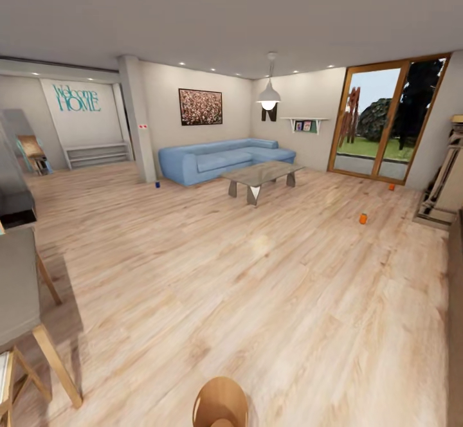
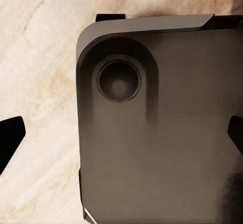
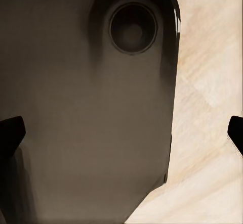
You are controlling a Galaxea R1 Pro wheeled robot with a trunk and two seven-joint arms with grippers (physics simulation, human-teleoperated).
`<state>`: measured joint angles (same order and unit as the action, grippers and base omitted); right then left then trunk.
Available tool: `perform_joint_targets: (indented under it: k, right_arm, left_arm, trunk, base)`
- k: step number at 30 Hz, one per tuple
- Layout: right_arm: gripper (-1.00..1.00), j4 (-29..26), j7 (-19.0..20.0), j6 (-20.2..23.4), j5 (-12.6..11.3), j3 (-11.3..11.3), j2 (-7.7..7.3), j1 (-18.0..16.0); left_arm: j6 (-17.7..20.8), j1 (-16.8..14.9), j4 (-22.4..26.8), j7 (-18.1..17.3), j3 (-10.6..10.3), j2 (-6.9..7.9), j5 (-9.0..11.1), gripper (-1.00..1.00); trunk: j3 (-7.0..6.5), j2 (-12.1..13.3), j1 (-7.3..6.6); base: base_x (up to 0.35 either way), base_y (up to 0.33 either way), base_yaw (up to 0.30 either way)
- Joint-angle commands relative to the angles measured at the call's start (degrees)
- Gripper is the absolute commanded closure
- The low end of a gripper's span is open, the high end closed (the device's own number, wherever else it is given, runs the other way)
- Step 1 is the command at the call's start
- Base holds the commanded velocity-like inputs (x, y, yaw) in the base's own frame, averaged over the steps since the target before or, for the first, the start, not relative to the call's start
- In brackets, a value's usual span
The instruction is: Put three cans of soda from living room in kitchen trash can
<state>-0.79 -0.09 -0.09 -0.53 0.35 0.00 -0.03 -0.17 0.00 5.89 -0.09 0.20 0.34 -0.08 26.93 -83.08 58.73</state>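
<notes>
Cans scattered wide: blue can point(image 1: 157, 184) by sofa point(image 1: 222, 159), two orange cans point(image 1: 363, 218) far right. Both fingers spread, empty. Risk: tipping, rolling cans.

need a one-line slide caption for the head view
Living room seen from the head camera: blue can on the floor by the sofa, two orange cans near the glass doors.

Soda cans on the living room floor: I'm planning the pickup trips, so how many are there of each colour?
Blue soda can, by the sofa's left end: 1
Orange soda cans, one on the open floor and one near the glass doors: 2
Total: 3
</notes>
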Motion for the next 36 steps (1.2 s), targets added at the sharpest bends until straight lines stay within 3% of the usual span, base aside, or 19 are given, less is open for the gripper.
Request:
perform_joint_targets:
  k: [1,9,36]
  right_arm:
    - [-1.00,0.00,0.00,0.00,0.00,0.00,0.00,0.00]
    - [-1.00,0.00,0.00,0.00,0.00,-0.01,-0.04,0.00]
    - [-1.00,-0.01,0.00,-0.24,0.17,0.00,-0.18,0.00]
  left_arm:
    - [0.00,0.00,0.00,0.00,-0.02,0.00,0.00,-1.00]
    - [-0.06,0.00,0.02,0.00,-0.03,0.00,0.00,-1.00]
    - [-0.09,0.00,0.00,0.00,0.12,0.06,0.00,-1.00]
  trunk:
    - [0.00,0.00,0.00]
    - [0.00,0.00,0.00]
    - [0.00,0.00,0.00]
  base:
    - [0.249,0.000,0.000]
    - [0.192,0.000,0.000]
    - [0.004,0.000,0.000]
